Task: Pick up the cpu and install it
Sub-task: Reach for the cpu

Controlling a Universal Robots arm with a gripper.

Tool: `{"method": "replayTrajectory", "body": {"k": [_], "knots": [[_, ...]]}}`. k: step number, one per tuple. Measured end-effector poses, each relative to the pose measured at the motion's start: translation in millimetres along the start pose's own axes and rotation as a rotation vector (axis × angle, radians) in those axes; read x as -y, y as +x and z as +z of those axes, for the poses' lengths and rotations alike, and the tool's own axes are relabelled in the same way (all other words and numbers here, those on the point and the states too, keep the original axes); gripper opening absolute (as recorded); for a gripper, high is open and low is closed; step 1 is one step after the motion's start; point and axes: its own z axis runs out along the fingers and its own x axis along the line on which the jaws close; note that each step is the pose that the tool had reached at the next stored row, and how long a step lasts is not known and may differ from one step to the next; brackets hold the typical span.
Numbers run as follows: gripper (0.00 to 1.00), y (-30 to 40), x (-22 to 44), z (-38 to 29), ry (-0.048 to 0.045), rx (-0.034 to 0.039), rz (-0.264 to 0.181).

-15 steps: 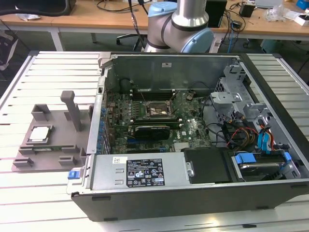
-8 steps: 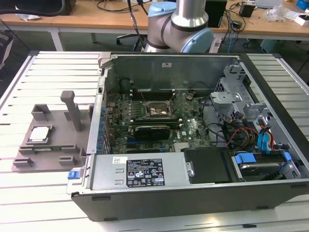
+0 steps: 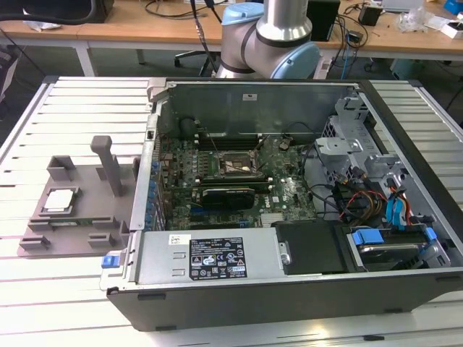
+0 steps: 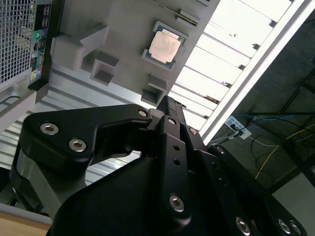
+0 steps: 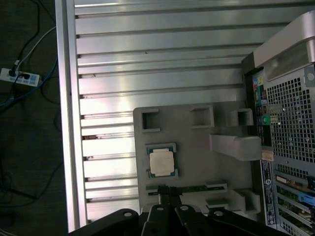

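Status: pick-up not yet done, install not yet done. Small flat square cpu, silvery-grey metal top w/ pale rim, lay seated in a recess of the grey plastic fixture tray, untouched. Open dark metal computer case stood just beside the tray, on the exterior view's right of it. Inside it sat the black rectangular socket frame, well apart from the tray; contents could not be made out. Silver-and-blue jointed robot arm rose beyond the case, well apart from the tray. In both wrist views the black gripper hovered over the tray's edge, near the cpu but apart from it, fingers pressed together and pinching nothing.
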Motion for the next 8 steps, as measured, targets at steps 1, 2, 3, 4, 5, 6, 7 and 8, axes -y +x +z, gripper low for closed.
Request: {"method": "replayTrajectory", "body": {"k": [1,2,3,4,5,6,7,8], "knots": [[0.11,0.0,0.0,0.0,0.0,0.0,0.0],[0.11,0.1,0.0,0.0,0.0,0.0,0.0],[0.11,0.1,0.0,0.0,0.0,0.0,0.0],[0.11,0.1,0.0,0.0,0.0,-0.0001,0.0],[0.11,0.2,0.0,0.0,-0.0001,0.0,0.0],[0.11,0.3,0.0,0.0,0.0,0.0,0.0],[0.11,0.3,0.0,0.0,-0.0001,0.0,0.0],[0.23,0.4,0.0,0.0,0.0,0.0,0.0]]}}
